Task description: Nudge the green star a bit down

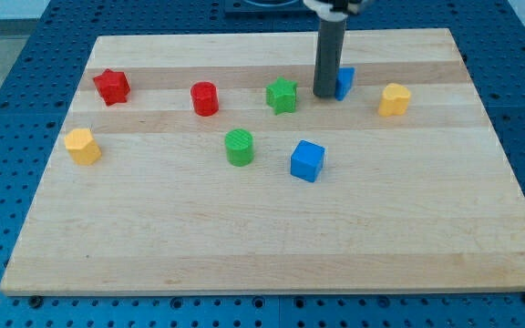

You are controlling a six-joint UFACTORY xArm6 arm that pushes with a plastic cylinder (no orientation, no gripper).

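Observation:
The green star [282, 95] lies on the wooden board [272, 237], a little above the middle. My tip [324, 94] stands just to the star's right, a small gap apart from it. A blue block [344, 82] sits right behind the rod, partly hidden by it, so its shape is unclear.
A red star [112, 87] is at the upper left, a red cylinder [204, 98] left of the green star. A green cylinder [239, 147] and a blue cube [306, 160] lie below. Yellow blocks sit at the left [82, 146] and right [394, 99].

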